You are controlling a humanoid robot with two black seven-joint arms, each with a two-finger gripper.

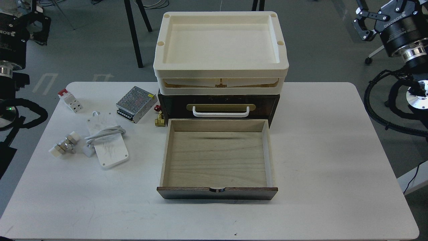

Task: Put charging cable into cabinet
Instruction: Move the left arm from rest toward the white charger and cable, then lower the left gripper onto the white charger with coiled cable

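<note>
The charging cable (107, 147) is a flat white marbled pad wrapped by a light grey cord with a small white plug. It lies on the table left of the cabinet. The cabinet (174, 104) is a dark brown chest with a cream tray (219, 68) on top. Its pale wood drawer (216, 157) is pulled fully out and holds nothing. My left gripper (35, 20) hangs open over the floor at the far left, away from the table. My right gripper (379, 11) is open at the top right, high and away from the table.
A perforated metal power-supply box (136, 104), a red-and-white block (69, 100), a white-and-metal fitting (64, 146) and a brass valve (158, 119) lie around the cable. Black table legs stand behind the cabinet. The white table (334, 160) is bare on its right side.
</note>
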